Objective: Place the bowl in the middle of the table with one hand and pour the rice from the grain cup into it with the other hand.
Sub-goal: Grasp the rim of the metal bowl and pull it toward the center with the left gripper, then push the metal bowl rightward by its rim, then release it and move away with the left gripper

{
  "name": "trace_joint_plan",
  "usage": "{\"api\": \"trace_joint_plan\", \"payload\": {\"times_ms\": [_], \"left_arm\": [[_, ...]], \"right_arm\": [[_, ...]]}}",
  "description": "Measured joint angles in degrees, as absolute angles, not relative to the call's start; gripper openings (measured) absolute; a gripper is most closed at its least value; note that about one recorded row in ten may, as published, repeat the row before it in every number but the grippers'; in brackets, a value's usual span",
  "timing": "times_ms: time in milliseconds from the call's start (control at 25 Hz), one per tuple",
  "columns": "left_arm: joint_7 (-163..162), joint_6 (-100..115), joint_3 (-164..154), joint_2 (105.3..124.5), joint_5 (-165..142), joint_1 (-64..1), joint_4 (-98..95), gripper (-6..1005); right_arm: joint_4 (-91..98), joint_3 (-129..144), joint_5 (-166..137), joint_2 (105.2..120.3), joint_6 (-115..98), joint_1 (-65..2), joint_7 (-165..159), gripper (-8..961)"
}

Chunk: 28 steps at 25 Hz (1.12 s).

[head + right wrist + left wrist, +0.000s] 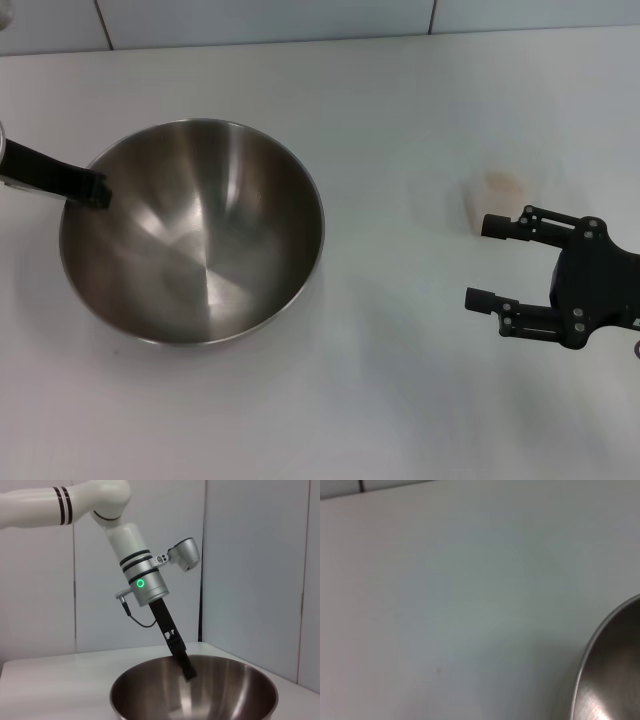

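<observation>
1. The bowl [195,232] is big, round and shiny steel. It sits on the white table [400,400], toward the table's left side, a bit short of the middle.
2. The inside of the bowl is bare metal, with no rice in it.
3. The left gripper [95,190] comes in from the table's left edge. Its black finger reaches down over the bowl's left rim, and the tip sits against the inside wall.
4. In the right wrist view the same left gripper [187,670] hangs from a white arm [135,575] with a green ring light, and one black finger dips inside the bowl [195,692]. It looks pinched on the rim, but the outer finger is hidden, so I cannot tell for sure.
5. The left wrist view shows only bare table [445,605] and a curved piece of the bowl's rim [600,645].
6. The grain cup [498,205] is a small, pale, see-through cup. It stands on the right side of the table, well apart from the bowl. It is too faint to tell what is in it.
7. The right gripper [485,262] is near the table's right edge, just beside the cup on the near side. Its two black fingers are spread apart and hold nothing. They point toward the bowl.
</observation>
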State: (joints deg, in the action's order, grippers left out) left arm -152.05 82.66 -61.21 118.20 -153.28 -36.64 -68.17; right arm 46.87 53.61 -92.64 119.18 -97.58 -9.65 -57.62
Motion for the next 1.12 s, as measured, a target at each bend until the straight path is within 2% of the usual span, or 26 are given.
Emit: {"api": "trace_joint_plan", "payload": {"times_ms": [320, 640, 1120], "left_arm": [[-150.8, 84.7, -65.0, 118.49, -152.9, -37.4, -72.2, 21], [-150.6, 86.9, -64.9, 118.6, -151.7, -41.5, -74.0, 20], [-150.4, 79.8, -69.0, 118.92, -146.6, -42.6, -67.6, 19]], "right_arm": [[46.5, 53.6, -92.6, 119.18, -97.5, -9.8, -56.9, 749], [46.2, 53.6, -92.7, 119.18, -97.4, -9.8, -56.9, 749], [46.2, 53.6, -92.7, 119.18, -97.9, -9.5, -56.9, 748]]}}
